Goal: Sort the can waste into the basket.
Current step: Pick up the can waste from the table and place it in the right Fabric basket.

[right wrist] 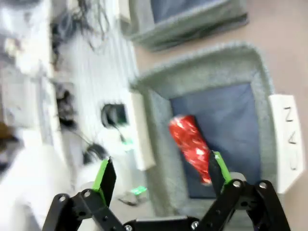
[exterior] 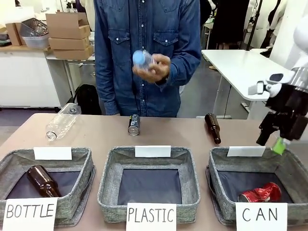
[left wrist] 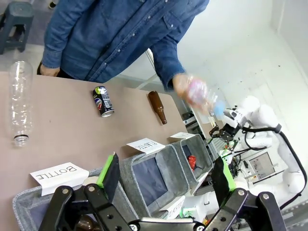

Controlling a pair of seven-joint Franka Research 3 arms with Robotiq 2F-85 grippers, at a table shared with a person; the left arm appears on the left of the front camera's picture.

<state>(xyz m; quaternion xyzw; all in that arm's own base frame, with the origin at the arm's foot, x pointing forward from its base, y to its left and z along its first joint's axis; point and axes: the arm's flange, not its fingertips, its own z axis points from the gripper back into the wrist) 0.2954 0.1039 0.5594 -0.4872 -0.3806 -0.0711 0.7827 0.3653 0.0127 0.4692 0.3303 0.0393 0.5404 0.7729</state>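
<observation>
Crushed red can (exterior: pixel 260 193) lies in CAN basket (exterior: pixel 290 164); right fingers (right wrist: pixel 105 177) wide above it (empty), left fingers (left wrist: pixel 109 174) wide; dark can (exterior: pixel 134 124) on table (exterior: pixel 96 137)

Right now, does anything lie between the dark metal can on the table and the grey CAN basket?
Only a brown glass bottle lies flat on the table between the dark metal can and the grey fabric CAN basket.

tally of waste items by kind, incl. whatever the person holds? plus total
Cans: 2, crushed red can in the CAN basket, dark can on the table.
Brown glass bottles: 2, binned bottle in the BOTTLE bin, loose brown bottle on the table.
Clear plastic bottles: 2, lying clear bottle on the table, blue-capped bottle in the person's hand.
Total: 6.
</observation>
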